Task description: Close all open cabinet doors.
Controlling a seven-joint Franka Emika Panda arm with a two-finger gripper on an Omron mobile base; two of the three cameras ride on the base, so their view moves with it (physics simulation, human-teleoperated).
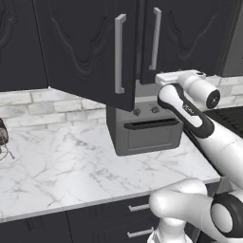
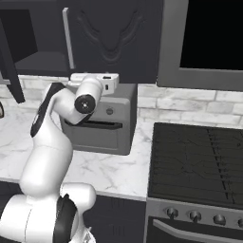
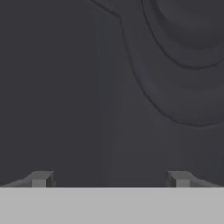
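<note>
The left cabinet door point(image 1: 85, 47) stands swung out over the counter, its long silver handle point(image 1: 120, 53) facing me; the right base view shows it edge-on point(image 2: 9, 71) beside the dark cabinet inside point(image 2: 33, 42). Beside it, the right cabinet door point(image 1: 190, 33) point(image 2: 114, 33) with its handle point(image 1: 155, 38) lies flush. My white hand point(image 1: 178, 77) point(image 2: 95, 78) hovers above the toaster oven, just below the doors. In the hand view my gripper point(image 3: 111, 179) is open, fingertips point(image 3: 41, 178) wide apart, close to a black carved door surface point(image 3: 144, 78). I cannot tell which door.
A grey toaster oven point(image 1: 144, 130) point(image 2: 102, 126) sits on the marble counter point(image 1: 61, 166) under the cabinets. A black stovetop point(image 2: 199, 161) lies to the right, a microwave point(image 2: 209, 38) above it. Drawer fronts point(image 1: 118, 218) run below. A small dark object point(image 1: 2, 135) shows at the far left.
</note>
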